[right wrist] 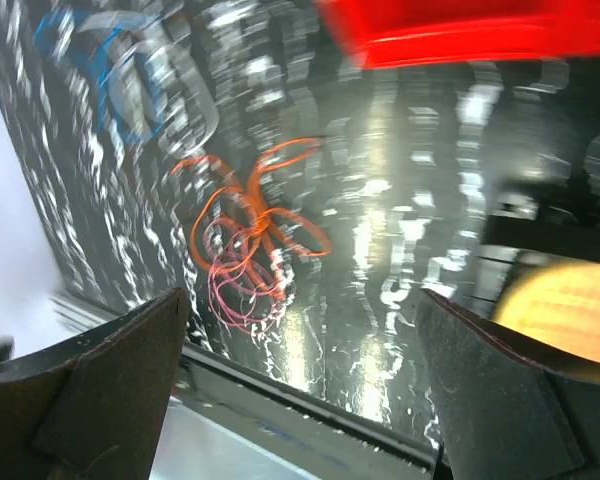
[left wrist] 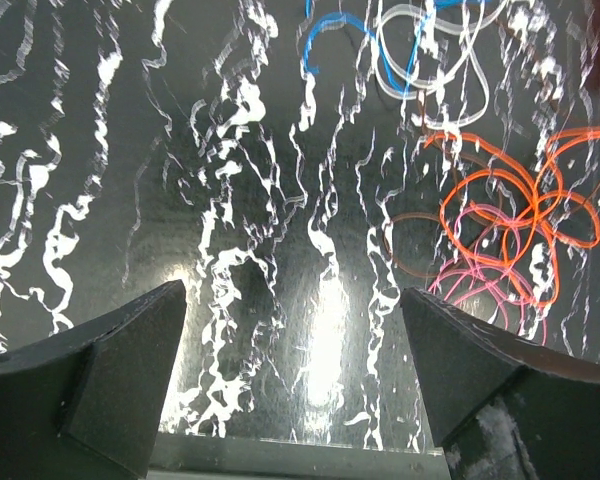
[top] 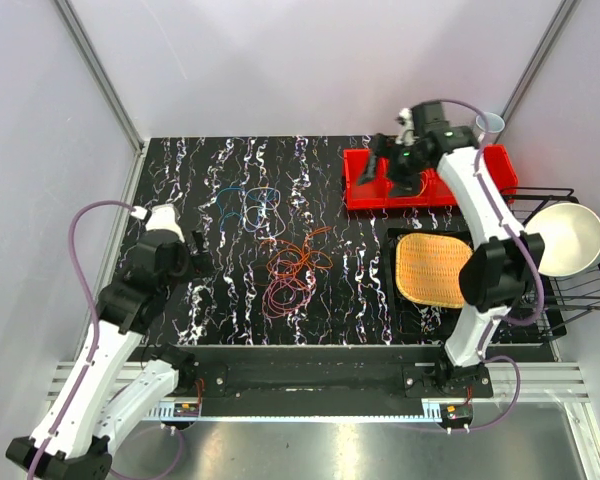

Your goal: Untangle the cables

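The cables lie in loose loops on the black marbled table [top: 230, 310]. A blue cable [top: 246, 204] with a white one through it is at the back centre. An orange-red cable [top: 300, 252] overlaps a pink-magenta cable [top: 285, 293] in front of it. In the left wrist view the blue [left wrist: 330, 30], orange [left wrist: 510, 195] and pink [left wrist: 490, 265] loops lie ahead to the right. My left gripper [top: 192, 262] is open and empty, left of the cables. My right gripper [top: 390, 165] is open and empty, raised over the red bin [top: 500, 165]; its view shows the orange [right wrist: 255, 205] and pink [right wrist: 242, 290] loops.
A red bin stands at the back right. A woven yellow mat [top: 432, 270] lies on a dark tray to the right. A black wire rack [top: 570, 290] holds a white bowl [top: 568, 238] at the right edge. White walls enclose the table.
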`<state>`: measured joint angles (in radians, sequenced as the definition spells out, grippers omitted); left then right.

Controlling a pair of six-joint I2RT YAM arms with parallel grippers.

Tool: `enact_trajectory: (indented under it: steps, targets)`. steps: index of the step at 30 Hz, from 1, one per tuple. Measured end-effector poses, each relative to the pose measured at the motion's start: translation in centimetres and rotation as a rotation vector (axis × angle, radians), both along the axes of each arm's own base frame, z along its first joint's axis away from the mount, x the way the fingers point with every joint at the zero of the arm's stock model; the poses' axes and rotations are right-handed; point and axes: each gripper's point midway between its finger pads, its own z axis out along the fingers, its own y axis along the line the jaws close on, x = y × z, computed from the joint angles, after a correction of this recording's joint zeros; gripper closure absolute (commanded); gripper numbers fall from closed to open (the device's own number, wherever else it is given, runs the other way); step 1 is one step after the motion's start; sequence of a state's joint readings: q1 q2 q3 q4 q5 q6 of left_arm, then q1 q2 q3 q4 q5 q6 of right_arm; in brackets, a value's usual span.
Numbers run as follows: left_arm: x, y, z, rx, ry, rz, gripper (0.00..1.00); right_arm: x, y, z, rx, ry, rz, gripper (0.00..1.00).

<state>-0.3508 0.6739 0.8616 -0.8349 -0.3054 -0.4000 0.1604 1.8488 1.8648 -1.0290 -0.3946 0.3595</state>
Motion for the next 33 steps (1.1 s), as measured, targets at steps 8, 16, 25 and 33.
enact_trajectory:
  steps: [8,16,25,33]
  targets:
    - [1.2,-3.1,-2.7,-0.072,0.135,-0.081,0.15,-4.1,4.5,0.0,-0.116,-0.113,0.111,0.00]
    - [2.5,-7.6,-5.6,-0.147,0.234,-0.154,0.22,-5.8,-0.8,-4.8,0.052,-0.156,-0.144,0.00]
    - [4.0,-10.3,-9.3,-0.220,0.303,-0.112,0.31,-5.7,0.8,-4.4,0.189,-0.183,-0.107,0.00]
    - [7.7,-11.8,-11.7,-0.211,0.337,-0.052,0.37,-6.0,0.6,-4.0,0.159,-0.184,-0.074,0.00]
